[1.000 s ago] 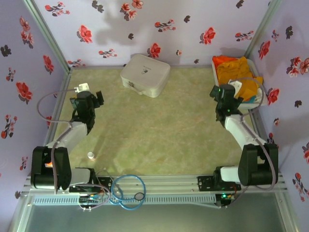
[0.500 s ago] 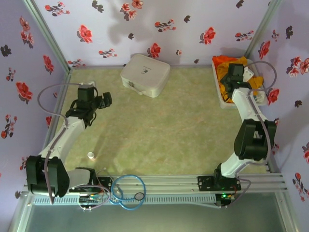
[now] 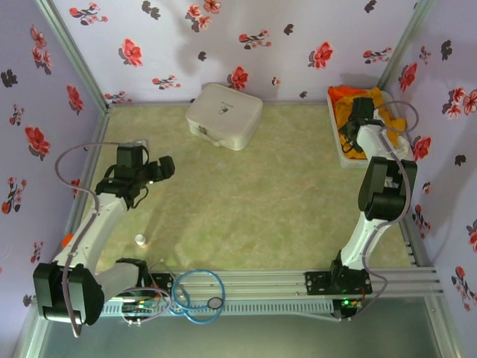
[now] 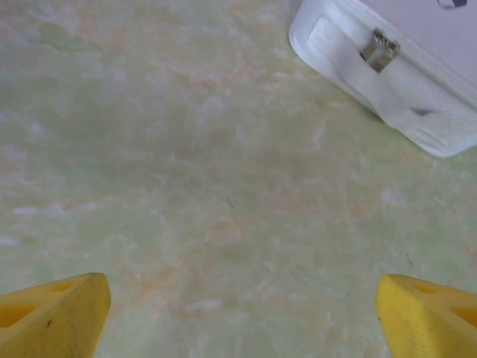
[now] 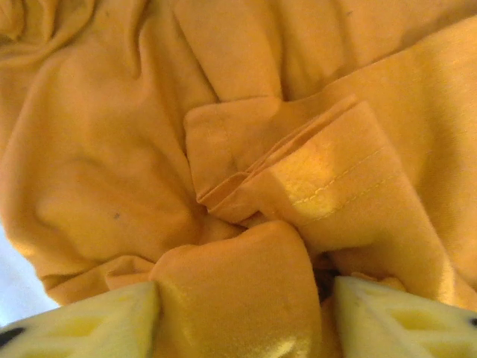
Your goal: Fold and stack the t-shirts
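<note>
Overhead light: bright, even and from above; the table [image 3: 246, 216] is lit flat, with no glare.
Shadows: soft grey blots on the back wall [image 3: 171, 41], above the case [image 3: 223, 115] and near the right corner.
Left wrist view: pale and slightly washed out; my left fingers [image 4: 52, 317] are blurred at the bottom corners.
Right wrist view: warm, with a sheen on the shirt [image 5: 112, 171] fold and sharp stitching; my right fingers [image 5: 82, 321] are soft and overexposed.

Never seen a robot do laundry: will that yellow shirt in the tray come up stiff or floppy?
Probably floppy: the yellow shirt lies in soft creases and bunches between the fingers. Likely light, being thin at the stitched hem; it should drape.
</note>
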Robot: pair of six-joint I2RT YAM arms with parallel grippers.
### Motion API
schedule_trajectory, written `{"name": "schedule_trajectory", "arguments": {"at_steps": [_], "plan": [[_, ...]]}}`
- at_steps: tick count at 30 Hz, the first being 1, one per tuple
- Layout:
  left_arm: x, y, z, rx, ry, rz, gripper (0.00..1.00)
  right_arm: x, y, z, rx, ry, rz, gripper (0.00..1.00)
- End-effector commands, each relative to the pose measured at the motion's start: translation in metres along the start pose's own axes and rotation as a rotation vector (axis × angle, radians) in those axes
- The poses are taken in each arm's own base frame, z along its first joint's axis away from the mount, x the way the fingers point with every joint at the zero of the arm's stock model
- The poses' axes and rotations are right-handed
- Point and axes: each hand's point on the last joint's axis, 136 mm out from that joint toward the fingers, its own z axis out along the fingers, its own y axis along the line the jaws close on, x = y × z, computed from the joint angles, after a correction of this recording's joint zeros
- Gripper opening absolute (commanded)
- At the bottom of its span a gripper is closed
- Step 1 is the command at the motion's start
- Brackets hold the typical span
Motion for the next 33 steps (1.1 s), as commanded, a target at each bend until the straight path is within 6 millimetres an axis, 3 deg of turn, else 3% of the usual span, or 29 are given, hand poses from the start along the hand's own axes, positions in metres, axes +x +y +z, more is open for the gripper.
{"name": "schedule_trajectory", "arguments": {"at_steps": [1, 4, 8, 16, 23, 29, 33], "plan": [[0.012, -0.007, -0.007, 0.052, 0.024, -0.044, 0.92, -0.004, 0.002, 0.003, 0.0, 0.011, 0.026, 0.45], [0.015, -0.005, -0.006, 0.053, 0.017, -0.055, 0.92, -0.006, 0.005, 0.001, -0.02, 0.005, 0.035, 0.19], [0.017, -0.005, -0.004, 0.048, 0.029, -0.048, 0.91, -0.013, 0.004, -0.01, -0.023, -0.025, 0.039, 0.0], [0.018, -0.006, -0.004, 0.053, 0.035, -0.061, 0.91, -0.036, 0.006, -0.059, -0.093, -0.147, 0.036, 0.0], [0.009, -0.011, -0.006, 0.069, 0.019, -0.08, 0.91, -0.032, 0.026, -0.104, -0.181, -0.186, -0.083, 0.0], [0.004, -0.014, -0.003, 0.067, 0.033, -0.06, 0.91, -0.015, 0.044, -0.152, -0.26, -0.26, -0.239, 0.0], [0.001, -0.017, -0.002, 0.08, 0.027, -0.065, 0.91, 0.011, 0.069, -0.187, -0.388, -0.27, -0.387, 0.0]]}}
